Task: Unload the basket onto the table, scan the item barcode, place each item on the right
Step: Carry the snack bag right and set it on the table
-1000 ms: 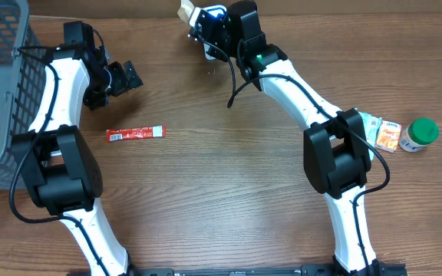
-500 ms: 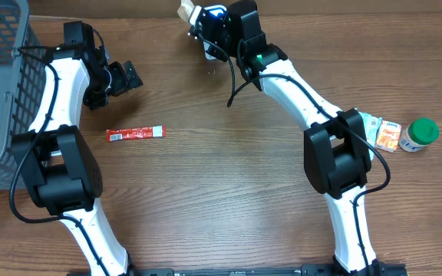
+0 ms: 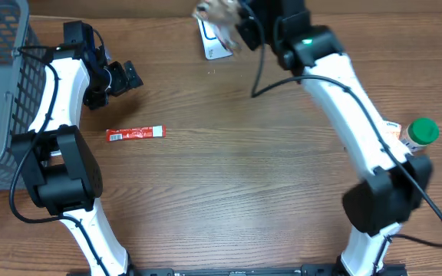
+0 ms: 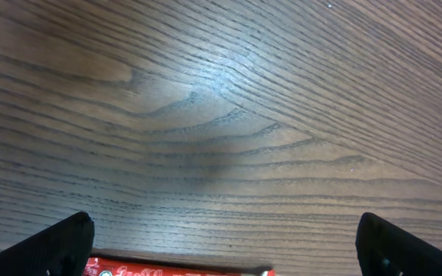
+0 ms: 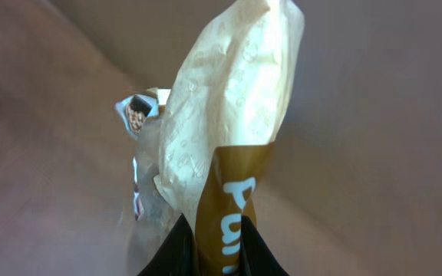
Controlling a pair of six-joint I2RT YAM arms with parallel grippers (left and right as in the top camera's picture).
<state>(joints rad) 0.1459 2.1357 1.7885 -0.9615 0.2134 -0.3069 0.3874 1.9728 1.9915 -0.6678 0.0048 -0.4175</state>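
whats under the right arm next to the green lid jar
Only a corner of an orange packet shows beside the jar; the right arm covers the rest.

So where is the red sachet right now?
Overhead, the red sachet lies flat on the table, left side, a little nearer the arm bases than the open left gripper.
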